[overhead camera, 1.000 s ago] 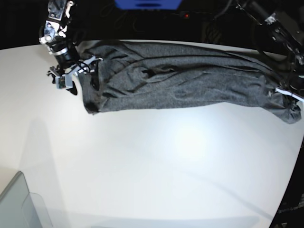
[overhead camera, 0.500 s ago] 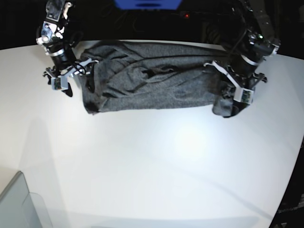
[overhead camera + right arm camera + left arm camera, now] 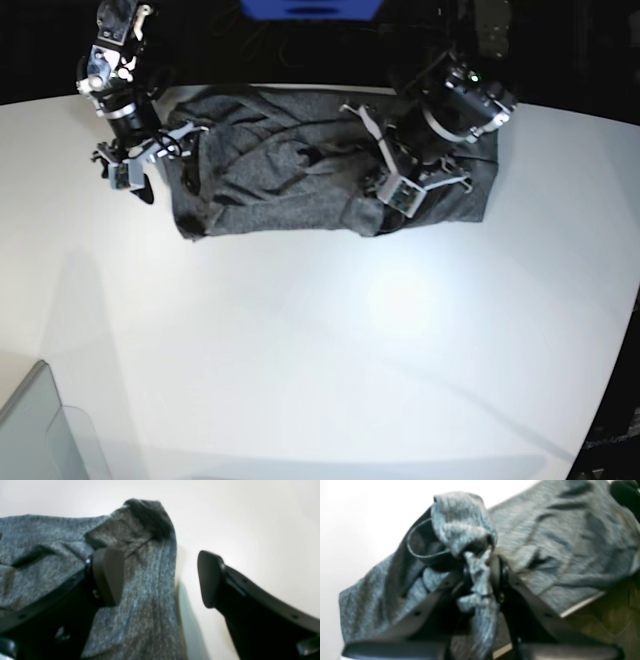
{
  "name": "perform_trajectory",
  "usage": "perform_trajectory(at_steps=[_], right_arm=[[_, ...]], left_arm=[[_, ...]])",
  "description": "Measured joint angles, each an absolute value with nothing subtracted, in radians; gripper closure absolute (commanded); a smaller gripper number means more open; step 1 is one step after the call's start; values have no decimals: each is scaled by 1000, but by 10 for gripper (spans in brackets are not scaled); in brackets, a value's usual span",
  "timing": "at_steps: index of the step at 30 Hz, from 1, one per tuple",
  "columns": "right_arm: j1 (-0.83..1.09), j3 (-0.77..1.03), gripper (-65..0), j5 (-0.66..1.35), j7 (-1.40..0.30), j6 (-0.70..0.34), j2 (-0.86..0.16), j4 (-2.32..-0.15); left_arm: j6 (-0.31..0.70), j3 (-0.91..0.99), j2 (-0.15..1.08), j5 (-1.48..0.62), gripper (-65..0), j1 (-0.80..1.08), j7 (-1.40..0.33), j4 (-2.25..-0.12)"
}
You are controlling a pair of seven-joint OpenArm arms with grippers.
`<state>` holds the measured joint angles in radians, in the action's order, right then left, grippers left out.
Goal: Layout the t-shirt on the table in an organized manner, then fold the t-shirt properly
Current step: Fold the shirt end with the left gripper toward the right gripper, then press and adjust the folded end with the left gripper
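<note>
T-shirt [image 3: 300,175] fabric lies bunched across the upper part of the base view, on the far half of the table [image 3: 330,340]; the near half is bare white, with a translucent bin corner [image 3: 35,430] at lower left. Toward the upper right, the left gripper [image 3: 482,580] is pinched tight on a gathered wad of the grey knit, which hangs down between its jaws. At upper left, the right gripper [image 3: 160,577] stands with jaws wide apart, one finger [image 3: 108,576] over the shirt's edge, the other over the table.
</note>
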<state>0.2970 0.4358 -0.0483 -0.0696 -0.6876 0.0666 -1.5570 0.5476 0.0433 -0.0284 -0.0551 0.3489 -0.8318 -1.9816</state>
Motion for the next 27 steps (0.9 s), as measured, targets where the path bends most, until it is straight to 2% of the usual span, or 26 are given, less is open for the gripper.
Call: perform_trajectory(at_steps=[18,20,24,27], right_arm=[[300,436,-462,-48,-69,-688,67,-1557],[300,435,-462,-49,-70,-688,67,-1557],[300,435,-462,-49,-70,-688,66,-1557],[300,434,-462,-49,-70,-688,66,-1557]], left_arm=[[550,-102,-25,-14,-8,286,-841,-1866],[550,-107,-25,-19,-44,285,-838,-1866],[550,-107,-25,-19,-193,287,-842,-1866],[551,-107,-25,-19,-272,287,-842,-1870]])
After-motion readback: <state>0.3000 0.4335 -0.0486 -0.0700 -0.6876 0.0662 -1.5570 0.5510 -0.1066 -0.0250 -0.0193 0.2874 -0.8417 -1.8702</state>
